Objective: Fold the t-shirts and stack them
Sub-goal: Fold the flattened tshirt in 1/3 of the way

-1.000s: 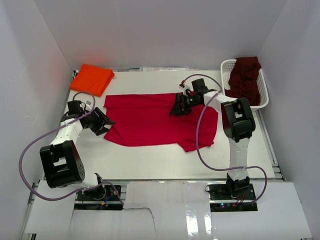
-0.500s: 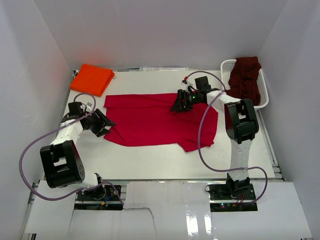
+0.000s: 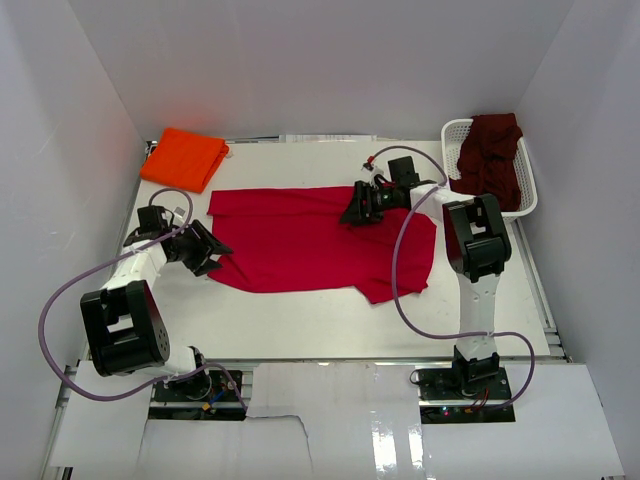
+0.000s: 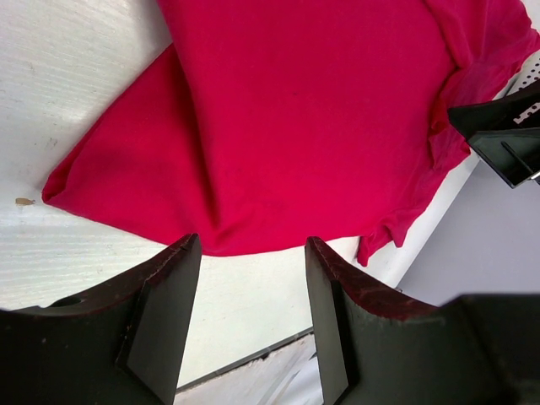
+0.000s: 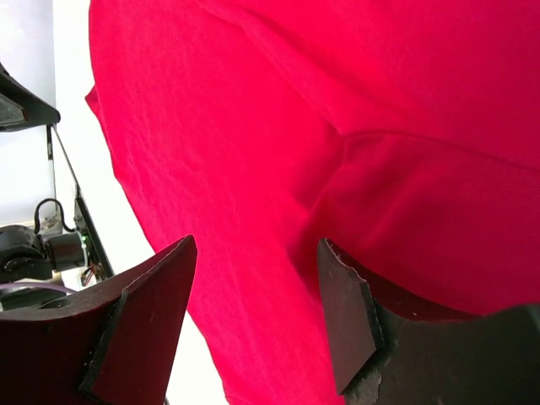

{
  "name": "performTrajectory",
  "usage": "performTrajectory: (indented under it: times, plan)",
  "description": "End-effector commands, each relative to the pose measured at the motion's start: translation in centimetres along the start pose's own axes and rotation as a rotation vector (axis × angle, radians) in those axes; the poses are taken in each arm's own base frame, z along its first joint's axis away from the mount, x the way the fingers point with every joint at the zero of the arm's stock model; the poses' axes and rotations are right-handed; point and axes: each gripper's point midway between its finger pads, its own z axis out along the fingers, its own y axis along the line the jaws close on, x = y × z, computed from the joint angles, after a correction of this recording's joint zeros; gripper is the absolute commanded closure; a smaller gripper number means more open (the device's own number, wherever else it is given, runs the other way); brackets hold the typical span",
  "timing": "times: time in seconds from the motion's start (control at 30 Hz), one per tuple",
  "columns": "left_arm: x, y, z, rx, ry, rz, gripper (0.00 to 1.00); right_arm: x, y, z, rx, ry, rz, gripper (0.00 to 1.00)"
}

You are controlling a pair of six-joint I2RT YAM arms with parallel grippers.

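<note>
One red t-shirt (image 3: 300,245) beneath wide-spread right hand (image 3: 353,214)

The bright red cloth t-shirt (image 5: 337,126) runs past the top, right and bottom edges of the right wrist view, and the left wrist view also cuts off its upper part. From above, the right end effector (image 3: 356,210) covers a piece of its far edge, and the left end effector (image 3: 210,249) covers its left corner. The dark maroon cloth t-shirt (image 3: 490,155) is so crumpled that its sleeves and neck cannot be told.
</note>
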Motion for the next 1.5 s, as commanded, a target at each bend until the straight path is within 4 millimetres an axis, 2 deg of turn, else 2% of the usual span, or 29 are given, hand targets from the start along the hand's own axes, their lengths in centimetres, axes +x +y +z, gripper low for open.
performTrajectory:
  times: [0.0, 0.13, 0.4, 0.47, 0.73, 0.83, 0.87, 0.97, 1.13, 1.17, 1.27, 1.47]
  plan:
    - [-0.1, -0.9, -0.6, 0.035, -0.022, 0.033, 0.37, -0.3, 0.5, 0.2, -0.045, -0.023, -0.017, 0.35]
    - [-0.1, -0.9, -0.6, 0.035, -0.022, 0.033, 0.37, 1.3, 0.5, 0.6, -0.058, 0.007, 0.003, 0.36]
    - [0.6, -0.3, -0.3, 0.027, -0.004, 0.016, 0.37, 2.0, 1.8, -0.1, -0.049, 0.037, 0.050, 0.36]
    - [0.6, 0.0, -0.2, 0.019, -0.004, -0.010, 0.37, 1.6, 2.1, -0.6, -0.038, 0.022, 0.026, 0.36]
    - [-0.5, 0.2, -1.2, 0.025, -0.066, -0.062, 0.34, -2.8, 3.1, -3.8, -0.011, -0.082, -0.029, 0.36]
    - [-0.7, 0.8, -1.2, 0.004, -0.075, -0.093, 0.34, -4.5, 2.7, -4.5, 0.037, -0.114, -0.066, 0.36]
    - [-0.8, 1.5, -1.2, -0.016, -0.085, -0.109, 0.36, -5.6, 2.4, -4.7, 0.070, -0.138, -0.085, 0.36]
    - [-0.9, 2.5, -1.1, -0.043, -0.101, -0.155, 0.35, -6.8, 0.6, -4.7, 0.141, -0.160, -0.098, 0.36]
    - [-1.4, 3.4, -1.3, -0.080, -0.133, -0.198, 0.27, -9.2, -2.8, -4.2, 0.267, -0.207, -0.135, 0.36]
    - [-1.6, 3.7, -1.4, -0.097, -0.145, -0.204, 0.26, -9.2, -4.4, -3.9, 0.318, -0.209, -0.123, 0.36]
    - [-1.9, 4.2, -1.4, -0.123, -0.160, -0.212, 0.25, -10.4, -6.3, -4.2, 0.402, -0.238, -0.130, 0.35]
    - [-2.6, 5.3, -1.5, -0.190, -0.198, -0.245, 0.26, -10.3, -10.4, -4.3, 0.551, -0.248, -0.097, 0.35]
